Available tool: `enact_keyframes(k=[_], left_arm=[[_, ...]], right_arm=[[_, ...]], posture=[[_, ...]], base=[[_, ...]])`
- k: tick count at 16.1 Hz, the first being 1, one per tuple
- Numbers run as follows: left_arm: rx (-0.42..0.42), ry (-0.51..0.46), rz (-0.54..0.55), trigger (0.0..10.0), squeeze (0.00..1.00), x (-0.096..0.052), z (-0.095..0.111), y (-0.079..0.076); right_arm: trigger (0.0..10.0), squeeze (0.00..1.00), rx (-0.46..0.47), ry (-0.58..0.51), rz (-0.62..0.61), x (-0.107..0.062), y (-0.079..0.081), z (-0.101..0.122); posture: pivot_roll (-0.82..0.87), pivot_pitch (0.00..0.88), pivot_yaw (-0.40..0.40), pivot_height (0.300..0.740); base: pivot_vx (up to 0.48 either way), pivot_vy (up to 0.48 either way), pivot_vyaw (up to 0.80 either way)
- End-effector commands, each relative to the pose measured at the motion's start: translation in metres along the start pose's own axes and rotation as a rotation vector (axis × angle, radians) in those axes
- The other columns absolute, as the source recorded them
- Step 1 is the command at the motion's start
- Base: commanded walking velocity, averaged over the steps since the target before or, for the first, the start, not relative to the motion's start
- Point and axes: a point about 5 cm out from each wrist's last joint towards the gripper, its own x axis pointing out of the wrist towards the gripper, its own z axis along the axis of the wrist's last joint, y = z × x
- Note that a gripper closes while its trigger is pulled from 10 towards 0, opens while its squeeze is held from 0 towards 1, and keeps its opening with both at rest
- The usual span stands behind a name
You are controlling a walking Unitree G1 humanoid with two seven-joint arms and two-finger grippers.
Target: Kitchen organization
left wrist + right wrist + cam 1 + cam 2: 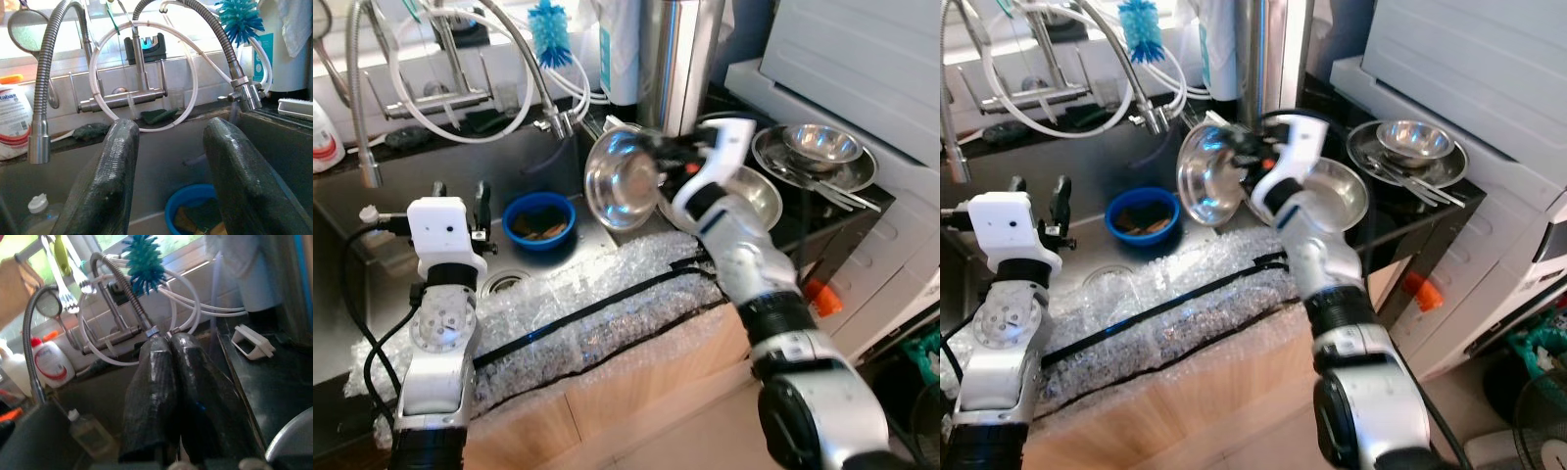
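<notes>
right gripper (658, 149): fingers pressed together on steel bowl (622, 181) rim, tipping it on edge to move it | left gripper (460, 196): fingers spread, empty, blue bowl (539, 219) just beyond, sink (431, 181) below

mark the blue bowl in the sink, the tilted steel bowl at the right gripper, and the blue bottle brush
Round blue plastic bowl (538, 217): left eye view, on its near rim.
Tilted shiny steel bowl (619, 181): left eye view, on its inner face.
Blue bristled bottle brush (240, 18): left wrist view, on the bristle head.

Steel bowl (619, 181): shiny, round, tipped on edge, hollow facing the robot, beside the sink's (440, 211) right rim, above the counter.
</notes>
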Motion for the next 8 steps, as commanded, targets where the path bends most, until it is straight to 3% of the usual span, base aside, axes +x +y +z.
enact_keyframes(k=[1, 6, 8], left_arm=[[-0.002, -0.025, 0.014, 10.0, 0.00, 0.001, 0.004, 0.001], [-0.005, -0.021, 0.019, 10.0, 0.00, 0.000, 0.003, 0.001], [-0.009, -0.017, 0.014, 10.0, 0.00, 0.000, 0.002, 0.000]], right_arm=[[10.0, 0.00, -0.054, -0.008, 0.057, 0.010, 0.008, 0.007], [10.0, 0.00, -0.132, 0.072, 0.099, 0.018, 0.012, -0.001], [10.0, 0.00, -0.164, 0.110, 0.063, 0.019, 0.009, -0.005]], posture=[[-0.02, 0.000, -0.017, 0.740], [-0.02, 0.000, -0.023, 0.740], [-0.02, 0.000, -0.024, 0.740]], base=[[0.000, 0.000, 0.00], [0.000, 0.000, 0.00], [0.000, 0.000, 0.00]])
